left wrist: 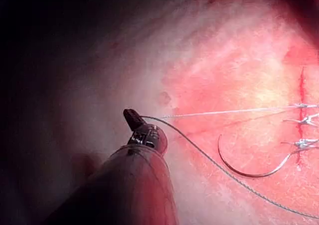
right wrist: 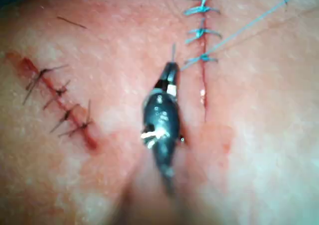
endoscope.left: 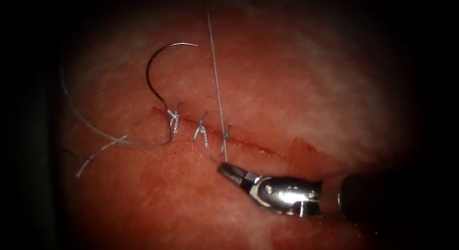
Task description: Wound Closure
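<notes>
The cut (endoscope.left: 258, 146) runs across the tissue (endoscope.left: 306, 78) with three stitches; the newest stitch (endoscope.left: 225, 134) is the rightmost. My right tool (endoscope.left: 225, 168) lies just in front of that stitch, jaws shut on the short thread end (right wrist: 173, 51). From the same stitch a taut thread (endoscope.left: 216, 73) rises straight away toward the far side. In the left wrist view my left tool (left wrist: 131, 117) is shut on this thread (left wrist: 224, 111), well away from the cut. The curved needle (endoscope.left: 152, 63) lies loose on the tissue beyond the cut's left end, held by neither tool and not in the tissue.
Slack thread (endoscope.left: 86, 123) trails from the needle in a wide loop at the left, with cut thread ends (endoscope.left: 98, 152) lying there. Red fluid (endoscope.left: 301, 149) marks the cut's right end. An older stitched cut (right wrist: 60, 95) lies beside the right tool.
</notes>
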### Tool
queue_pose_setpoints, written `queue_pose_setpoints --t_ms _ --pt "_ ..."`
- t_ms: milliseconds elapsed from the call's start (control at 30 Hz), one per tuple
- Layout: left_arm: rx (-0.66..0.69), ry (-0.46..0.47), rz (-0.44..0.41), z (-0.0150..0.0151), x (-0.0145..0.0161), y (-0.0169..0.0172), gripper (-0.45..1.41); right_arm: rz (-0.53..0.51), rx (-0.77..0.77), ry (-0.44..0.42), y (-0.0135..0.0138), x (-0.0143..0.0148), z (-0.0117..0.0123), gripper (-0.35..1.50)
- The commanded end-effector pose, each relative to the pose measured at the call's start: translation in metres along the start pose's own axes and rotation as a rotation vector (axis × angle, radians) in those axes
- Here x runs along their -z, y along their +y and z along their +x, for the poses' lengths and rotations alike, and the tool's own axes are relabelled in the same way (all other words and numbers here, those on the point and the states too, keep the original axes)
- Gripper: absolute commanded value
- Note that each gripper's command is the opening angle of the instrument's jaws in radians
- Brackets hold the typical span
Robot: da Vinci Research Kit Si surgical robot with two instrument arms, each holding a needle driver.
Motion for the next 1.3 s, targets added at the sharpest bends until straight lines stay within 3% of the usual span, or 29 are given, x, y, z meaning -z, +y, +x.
queue_pose_setpoints --t_ms 33,267,500,533,600,667,733,1067,1300 --pt "0.001 0.000 -0.002 -0.0001 -0.0004 0.0009 -0.45 0.008 -0.005 0.001 -0.0015 -0.0004 -0.0005 -0.35" --pt "0.005 -0.004 -0.006 -0.0003 -0.0003 0.0002 -0.45 0.024 0.002 -0.015 -0.0020 -0.0003 -0.0010 -0.35" --pt "0.034 0.031 -0.012 0.0002 0.0003 0.0016 -0.45 -0.004 -0.010 0.014 -0.0009 -0.0006 0.0006 -0.35" --pt "0.057 0.046 -0.017 0.0005 0.0005 0.0020 -0.45 -0.017 -0.014 0.015 -0.0008 -0.0005 0.0009 0.14" --pt "0.089 0.076 -0.026 0.0015 0.0012 0.0030 -0.45 -0.044 -0.025 0.014 -0.0004 -0.0003 0.0018 0.81" --pt "0.095 0.090 -0.038 0.0027 0.0021 0.0038 -0.45 -0.050 -0.051 0.010 0.0000 -0.0001 0.0026 1.08" --pt "0.111 0.103 -0.050 0.0041 0.0031 0.0043 -0.45 -0.048 -0.076 0.009 0.0003 0.0003 0.0033 1.21" --pt "0.231 0.223 -0.112 0.0142 0.0104 0.0044 -0.45 -0.045 -0.152 0.020 0.0021 0.0034 0.0063 1.26" --pt "0.299 0.304 -0.126 0.0225 0.0161 0.0034 -0.45 -0.067 -0.193 0.007 0.0045 0.0027 0.0073 1.26"
